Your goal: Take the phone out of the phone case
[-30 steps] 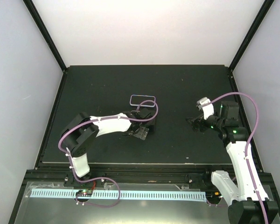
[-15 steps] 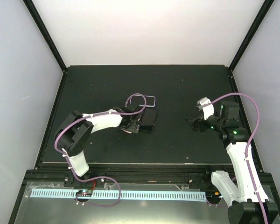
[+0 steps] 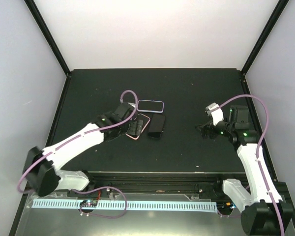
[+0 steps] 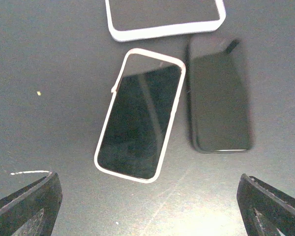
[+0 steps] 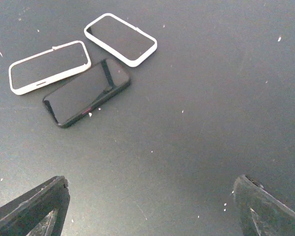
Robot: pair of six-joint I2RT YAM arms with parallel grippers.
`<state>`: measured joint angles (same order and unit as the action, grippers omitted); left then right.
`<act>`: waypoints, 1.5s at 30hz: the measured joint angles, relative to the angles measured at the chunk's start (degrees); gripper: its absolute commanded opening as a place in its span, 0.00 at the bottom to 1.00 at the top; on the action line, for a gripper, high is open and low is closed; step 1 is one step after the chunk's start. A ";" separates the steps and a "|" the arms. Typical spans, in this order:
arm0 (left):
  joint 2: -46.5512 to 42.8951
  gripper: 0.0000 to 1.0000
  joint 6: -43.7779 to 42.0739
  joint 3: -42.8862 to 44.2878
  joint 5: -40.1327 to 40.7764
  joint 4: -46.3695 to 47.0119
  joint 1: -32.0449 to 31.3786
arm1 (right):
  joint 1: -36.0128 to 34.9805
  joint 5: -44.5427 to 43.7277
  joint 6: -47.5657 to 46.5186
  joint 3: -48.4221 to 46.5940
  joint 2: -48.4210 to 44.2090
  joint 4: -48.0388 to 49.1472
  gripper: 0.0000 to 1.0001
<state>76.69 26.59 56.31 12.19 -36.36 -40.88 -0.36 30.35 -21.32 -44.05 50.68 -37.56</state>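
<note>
Three things lie close together at the table's middle. A pale pink phone case (image 4: 102, 140) with a glossy dark phone (image 4: 140, 120) in it lies tilted under my left gripper (image 4: 147, 181). That gripper hovers above it, open, with nothing between its fingers (image 4: 27, 206). A bare black phone (image 4: 219, 96) lies just right of the case. A white case (image 4: 164, 32) lies beyond both; I cannot tell whether it holds anything. From above, the left gripper (image 3: 132, 126) partly covers the pink case (image 3: 144, 125). My right gripper (image 3: 204, 129) hangs open over bare table, well to the right.
The black table (image 3: 187, 93) is walled by white panels at the back and sides. A raised rail (image 3: 152, 173) runs along its near edge. The left arm's purple cable (image 3: 129, 94) loops above the white case. In the right wrist view, all three items sit far at the upper left.
The left arm has stretched out, its elbow dropping to the lower left, and its gripper has shifted up and left. The pink case now shows beneath it. The right arm has barely moved.
</note>
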 measured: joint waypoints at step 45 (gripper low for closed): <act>-34.32 0.99 -9.92 -12.98 15.04 2.58 11.19 | -46.80 -44.26 8.74 -42.60 69.00 2.78 1.00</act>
<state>42.37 16.67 43.33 27.22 -33.78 -29.69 -47.16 -13.91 -12.58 -86.65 119.68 -34.79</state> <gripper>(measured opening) 0.990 0.996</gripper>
